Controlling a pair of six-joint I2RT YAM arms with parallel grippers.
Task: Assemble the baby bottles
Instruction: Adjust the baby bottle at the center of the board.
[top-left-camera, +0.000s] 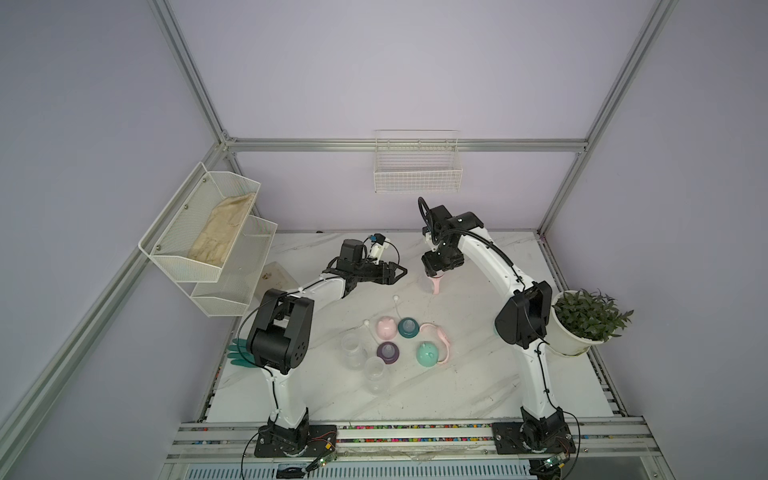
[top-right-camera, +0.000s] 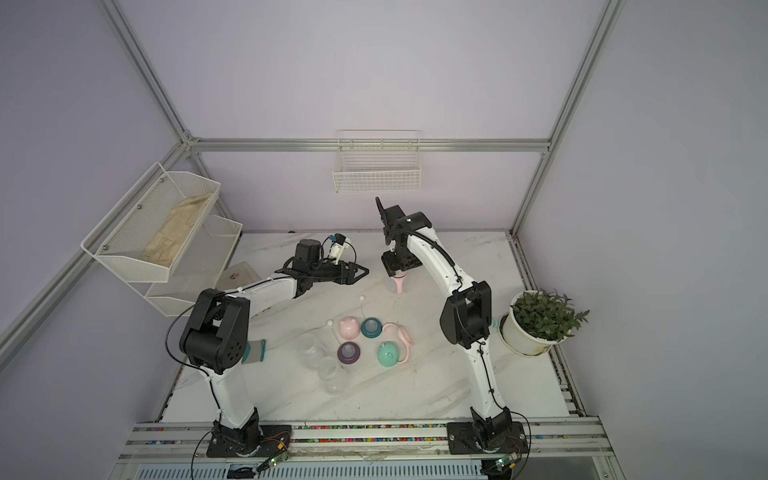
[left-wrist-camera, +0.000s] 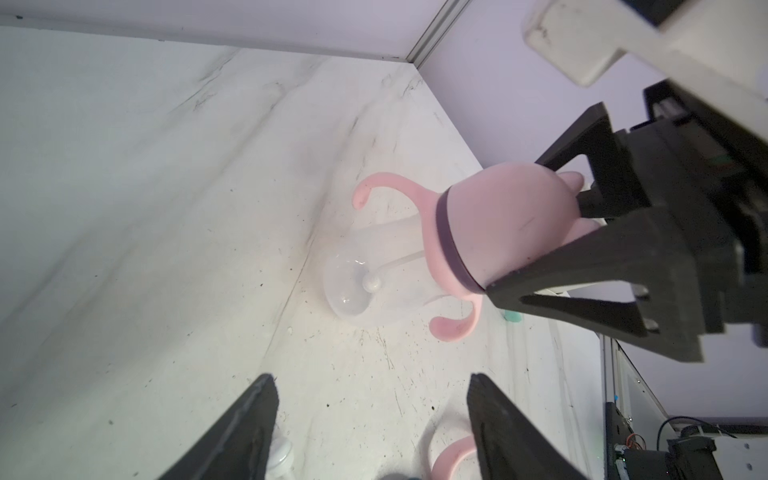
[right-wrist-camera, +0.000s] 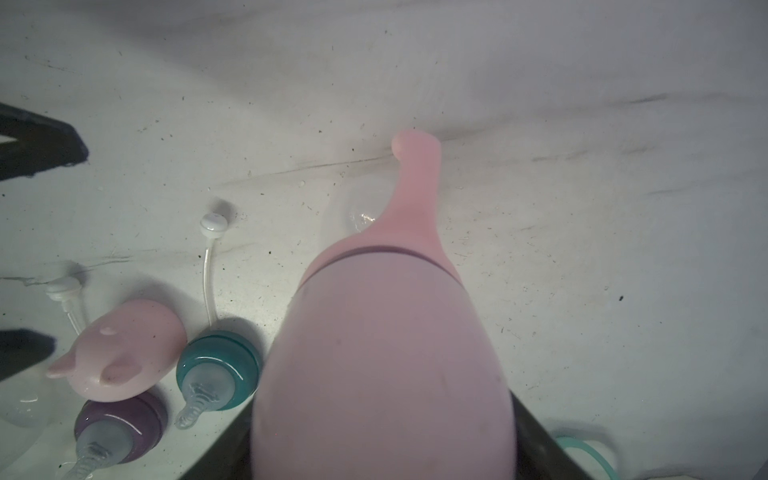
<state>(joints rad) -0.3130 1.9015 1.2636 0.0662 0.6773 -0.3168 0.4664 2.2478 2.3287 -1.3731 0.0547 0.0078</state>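
Dim, flat, cool light, soft shadows, top views bowed at edges, baby bottle (right-wrist-camera: 386, 374) blurred near lens

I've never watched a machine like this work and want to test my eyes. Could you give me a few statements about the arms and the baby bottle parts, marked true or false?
1. The right pincer grips the pink-capped bottle by its cap. True.
2. The left pincer holds a straw. False: its jaws stand apart with nothing between them.
3. Two clear bottles stand on the table without tops. True.
4. The mint cap sits on a bottle. False: it lies on the table, beside the pink handle ring.
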